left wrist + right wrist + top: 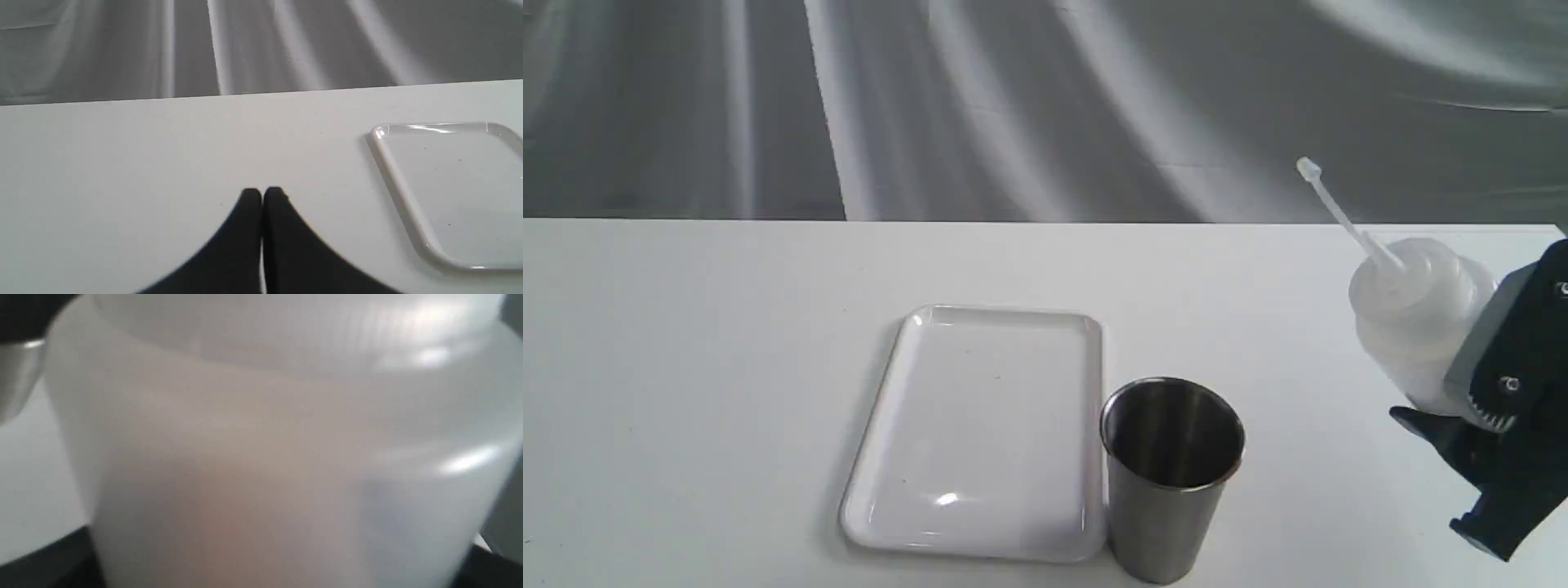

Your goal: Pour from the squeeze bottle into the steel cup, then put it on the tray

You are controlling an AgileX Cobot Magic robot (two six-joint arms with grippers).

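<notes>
My right gripper [1462, 400] is shut on the squeeze bottle [1417, 318], a whitish translucent cylinder held off the table at the right edge and tilted with its nozzle up and to the left. Up close the bottle [278, 457] fills the right wrist view, with a faint amber tint low in it. The steel cup [1170, 474] stands upright near the table's front, left of the bottle and touching the right rim of the white tray [980, 433]. My left gripper [261, 196] is shut, empty, well above bare table left of the tray [408, 204].
A white table [686, 367] carries everything, and its far edge meets a grey draped backdrop [1045, 98]. The left arm does not show in the exterior view.
</notes>
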